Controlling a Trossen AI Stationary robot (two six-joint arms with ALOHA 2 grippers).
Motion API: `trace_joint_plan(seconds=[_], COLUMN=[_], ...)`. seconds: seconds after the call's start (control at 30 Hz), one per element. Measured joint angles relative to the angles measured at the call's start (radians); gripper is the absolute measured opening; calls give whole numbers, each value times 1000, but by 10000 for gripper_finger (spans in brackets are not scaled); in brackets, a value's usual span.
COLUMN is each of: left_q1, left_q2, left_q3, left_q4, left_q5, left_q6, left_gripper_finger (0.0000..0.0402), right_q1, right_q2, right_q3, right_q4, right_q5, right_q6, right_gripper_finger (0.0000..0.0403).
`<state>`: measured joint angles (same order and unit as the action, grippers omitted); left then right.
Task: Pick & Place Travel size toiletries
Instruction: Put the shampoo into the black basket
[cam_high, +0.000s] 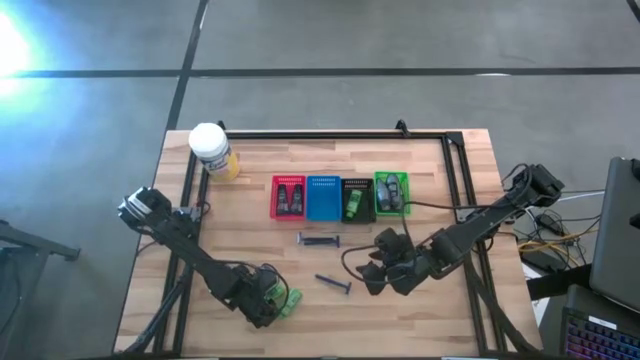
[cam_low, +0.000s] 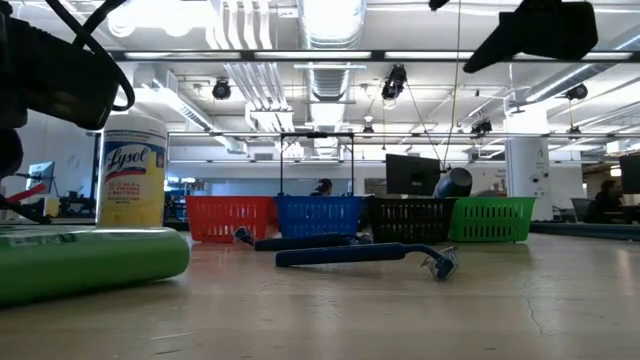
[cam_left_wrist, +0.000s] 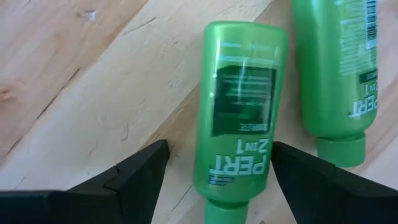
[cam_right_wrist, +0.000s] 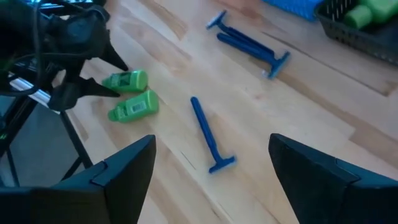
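Two green Pert bottles (cam_high: 287, 299) lie side by side near the table's near edge. My left gripper (cam_left_wrist: 217, 163) is open and low over them; its fingers stand on either side of one bottle (cam_left_wrist: 239, 106), near its cap end. The other bottle (cam_left_wrist: 336, 68) lies beside it. One blue razor (cam_right_wrist: 208, 134) lies flat near the middle. My right gripper (cam_right_wrist: 211, 148) hangs open above that razor, clear of it. Two more razors (cam_high: 320, 239) lie together in front of the baskets.
A row of red (cam_high: 290, 197), blue (cam_high: 324, 197), black (cam_high: 357, 200) and green (cam_high: 391, 192) baskets sits at mid-table; some hold small dark tubes and a green bottle. A yellow jar with a white lid (cam_high: 213, 150) stands at the far left. A black frame (cam_high: 320, 133) borders the table.
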<state>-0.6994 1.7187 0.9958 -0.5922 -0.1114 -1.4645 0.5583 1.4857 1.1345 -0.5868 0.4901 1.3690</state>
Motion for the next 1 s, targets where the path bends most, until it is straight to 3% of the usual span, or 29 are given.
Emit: trace_joint_plan(seconds=[0.3, 0.67, 1.0], left_q1=[0, -1, 1], left_q2=[0, 1, -42], left_q3=[-2, -3, 43], left_q4=[-7, -13, -2], left_q5=[-1, -34, -248], left_q6=[50, 175, 265], left_gripper_finger=[269, 158, 158], right_q1=[-2, 0, -6], right_q2=[0, 0, 4], right_q3=[4, 4, -61], right_q4=[3, 49, 258], right_q5=[11, 10, -26], right_q6=[-10, 23, 132], right_gripper_finger=[275, 256, 254])
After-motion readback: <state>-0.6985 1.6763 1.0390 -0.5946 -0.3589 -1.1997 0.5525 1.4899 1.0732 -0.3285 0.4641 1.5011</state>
